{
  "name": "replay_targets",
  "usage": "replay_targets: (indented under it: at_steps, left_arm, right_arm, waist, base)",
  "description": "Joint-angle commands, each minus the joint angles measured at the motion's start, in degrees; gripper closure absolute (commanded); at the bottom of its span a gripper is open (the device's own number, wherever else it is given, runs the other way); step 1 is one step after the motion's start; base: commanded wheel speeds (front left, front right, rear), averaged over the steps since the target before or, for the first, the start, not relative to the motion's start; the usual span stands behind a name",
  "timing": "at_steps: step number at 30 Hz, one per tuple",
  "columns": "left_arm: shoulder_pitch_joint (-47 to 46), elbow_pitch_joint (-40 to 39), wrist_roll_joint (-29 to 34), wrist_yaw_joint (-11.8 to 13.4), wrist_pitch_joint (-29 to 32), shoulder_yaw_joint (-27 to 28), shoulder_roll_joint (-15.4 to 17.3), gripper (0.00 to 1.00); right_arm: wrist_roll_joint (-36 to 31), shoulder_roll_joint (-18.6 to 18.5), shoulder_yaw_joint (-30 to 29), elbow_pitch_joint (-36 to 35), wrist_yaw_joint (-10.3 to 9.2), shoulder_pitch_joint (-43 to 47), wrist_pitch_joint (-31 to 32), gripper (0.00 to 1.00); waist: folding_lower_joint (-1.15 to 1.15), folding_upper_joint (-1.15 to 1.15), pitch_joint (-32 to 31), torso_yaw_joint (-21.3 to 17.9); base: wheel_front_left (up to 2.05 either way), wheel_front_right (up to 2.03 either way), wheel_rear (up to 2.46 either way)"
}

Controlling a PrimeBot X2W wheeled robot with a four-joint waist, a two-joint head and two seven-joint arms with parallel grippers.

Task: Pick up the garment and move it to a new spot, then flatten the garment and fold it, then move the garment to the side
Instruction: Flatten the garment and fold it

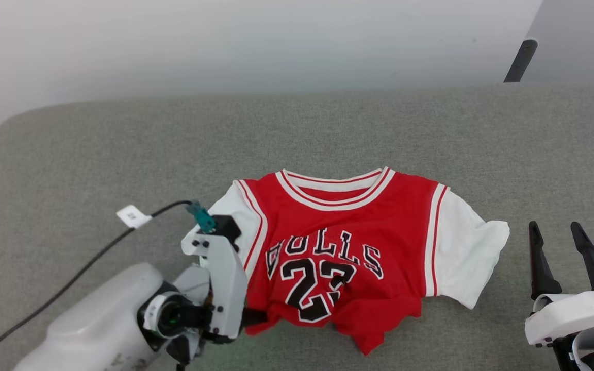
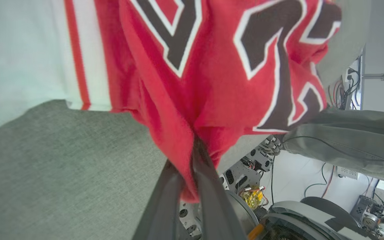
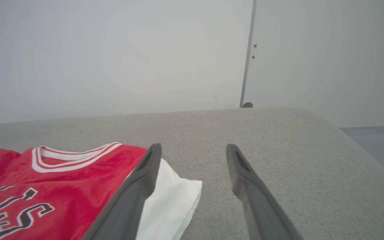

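We see garment (image 1: 348,226) face-up at bench (image 1: 70,170) centre, hem rumpled. Our left gripper (image 1: 254,315) pinches red hem at garment's 7 o'clock. Right gripper (image 1: 555,232) spread at 4 o'clock, apart from cloth.

Robotics lab: a grey fabric-covered work surface (image 1: 328,123) stands against bare white wall panels (image 3: 112,50); beyond its edge, the left wrist view catches loose cables (image 2: 315,186), exposed electronics (image 2: 375,213) and a wall socket (image 2: 347,171)

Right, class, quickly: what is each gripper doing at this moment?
Left gripper: closed on the jersey, at its bottom edge.
Right gripper: open, holding nothing.
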Motion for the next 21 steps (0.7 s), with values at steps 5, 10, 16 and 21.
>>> replay_targets:
  at_steps: [5,10,16,21]
  left_arm:
    - [1.04,-1.14,0.68,1.56,-2.46,1.6,1.74,0.0]
    - [0.72,-2.44,0.6,2.32,-3.17,2.77,3.32,0.0]
    - [-1.11,-3.1,4.4,1.19,-10.25,5.37,5.32,0.0]
    - [-2.23,0.53,9.02,-1.26,-19.05,7.05,5.17,0.0]
  right_arm:
    - [-0.11,-0.88,-0.52,0.2,-0.06,1.25,1.0,0.0]
    - [-0.07,-1.63,-0.64,0.34,-0.06,2.45,1.97,0.0]
    - [0.25,-1.95,-0.4,-0.78,-0.06,3.45,2.71,0.0]
    - [0.36,-2.24,-0.2,-2.13,-0.06,4.17,3.28,0.0]
  waist:
    - [0.0,0.0,-2.6,0.11]
    - [0.0,0.0,-5.66,0.65]
    - [0.0,0.0,-7.57,0.88]
    - [0.0,0.0,-7.82,0.2]
  base:
    - [0.0,0.0,0.0]
    - [0.0,0.0,0.0]
    - [0.0,0.0,0.0]
    - [0.0,0.0,0.0]
